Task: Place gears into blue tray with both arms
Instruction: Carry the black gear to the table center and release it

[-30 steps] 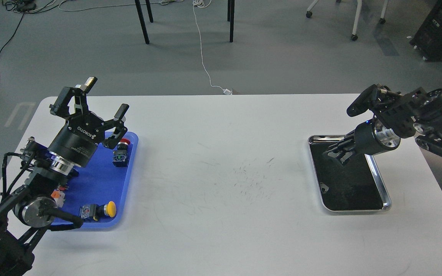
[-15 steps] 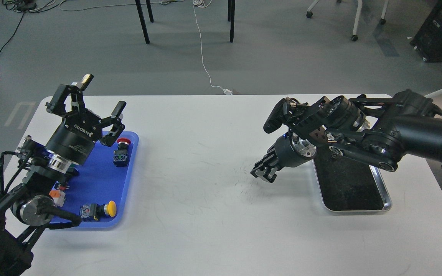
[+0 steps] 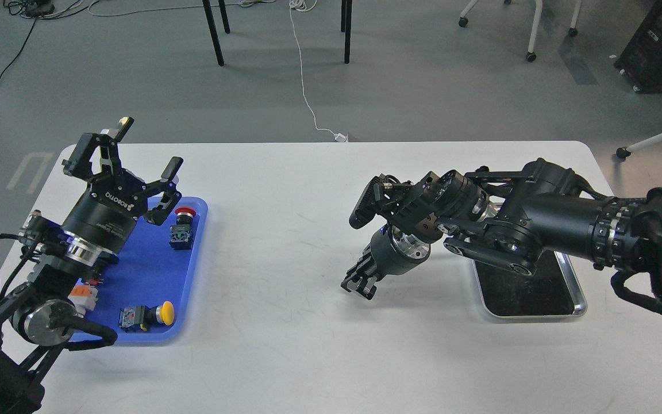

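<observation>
White tabletop (image 3: 319, 345) between us: our right gripper (image 3: 358, 284), clenched on what we cannot tell, faces the blue tray (image 3: 153, 270) far leftward, our left gripper (image 3: 130, 167) splayed above it.

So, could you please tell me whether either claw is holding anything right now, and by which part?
The left claw is open and empty. The right claw looks closed, but whether it pinches a gear cannot be told.

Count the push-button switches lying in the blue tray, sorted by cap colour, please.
Red cap: 1
Yellow cap: 1
Orange cap: 1, partly hidden behind the left arm
Total: 3 switches showing in the blue tray
</observation>
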Available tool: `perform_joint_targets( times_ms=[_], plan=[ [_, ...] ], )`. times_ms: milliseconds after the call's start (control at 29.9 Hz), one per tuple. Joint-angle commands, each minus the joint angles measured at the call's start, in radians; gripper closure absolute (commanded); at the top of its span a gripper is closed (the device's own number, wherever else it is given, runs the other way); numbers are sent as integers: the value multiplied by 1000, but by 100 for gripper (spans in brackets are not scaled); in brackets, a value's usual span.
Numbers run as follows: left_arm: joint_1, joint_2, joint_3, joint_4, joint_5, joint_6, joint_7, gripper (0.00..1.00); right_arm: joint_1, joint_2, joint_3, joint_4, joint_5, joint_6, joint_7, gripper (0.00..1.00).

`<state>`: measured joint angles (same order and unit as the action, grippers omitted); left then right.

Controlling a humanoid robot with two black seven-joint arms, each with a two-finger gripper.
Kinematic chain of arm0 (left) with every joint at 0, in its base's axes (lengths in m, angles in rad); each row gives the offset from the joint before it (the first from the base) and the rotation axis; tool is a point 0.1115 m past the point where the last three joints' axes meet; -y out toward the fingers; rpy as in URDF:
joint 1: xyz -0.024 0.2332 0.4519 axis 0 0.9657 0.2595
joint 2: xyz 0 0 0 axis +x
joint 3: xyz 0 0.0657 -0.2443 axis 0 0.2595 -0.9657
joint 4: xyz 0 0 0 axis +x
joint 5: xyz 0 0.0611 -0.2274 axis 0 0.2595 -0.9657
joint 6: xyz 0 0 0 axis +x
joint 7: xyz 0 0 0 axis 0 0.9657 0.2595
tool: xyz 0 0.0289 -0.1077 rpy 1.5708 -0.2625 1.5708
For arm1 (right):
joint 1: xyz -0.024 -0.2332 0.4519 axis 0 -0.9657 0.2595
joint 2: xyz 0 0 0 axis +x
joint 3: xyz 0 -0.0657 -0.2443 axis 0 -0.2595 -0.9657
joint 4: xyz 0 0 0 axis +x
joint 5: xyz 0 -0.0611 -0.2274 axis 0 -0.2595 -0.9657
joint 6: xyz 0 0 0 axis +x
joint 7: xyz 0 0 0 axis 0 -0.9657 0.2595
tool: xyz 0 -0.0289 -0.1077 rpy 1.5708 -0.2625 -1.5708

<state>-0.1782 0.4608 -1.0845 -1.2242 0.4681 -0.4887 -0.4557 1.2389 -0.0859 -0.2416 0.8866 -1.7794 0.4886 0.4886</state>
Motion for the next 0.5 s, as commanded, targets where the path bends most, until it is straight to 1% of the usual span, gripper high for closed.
perform_joint_targets(
  times_ms=[0, 134, 234, 267, 334, 435, 468],
  plan=[
    [0, -1, 0, 0, 0, 0, 0, 2, -24, 12, -8, -14, 0, 0, 0, 79],
    [2, 1, 0, 0, 0, 0, 0, 2, -36, 32, -13, -52, 0, 0, 0, 78],
    [6, 1, 0, 0, 1, 0, 0, 2, -36, 38, -12, -52, 2, -2, 0, 78],
    [6, 1, 0, -1, 0, 0, 0, 2, -36, 38, -12, -52, 2, -2, 0, 76],
    [8, 1, 0, -1, 0, 0, 0, 2, -36, 35, -12, -52, 2, -2, 0, 71],
    [8, 1, -2, -1, 1, 0, 0, 2, -35, 34, -12, -52, 3, -13, 0, 51],
    [8, 1, -2, -1, 1, 0, 0, 2, -35, 32, -12, -52, 8, -16, 0, 48]
  ],
)
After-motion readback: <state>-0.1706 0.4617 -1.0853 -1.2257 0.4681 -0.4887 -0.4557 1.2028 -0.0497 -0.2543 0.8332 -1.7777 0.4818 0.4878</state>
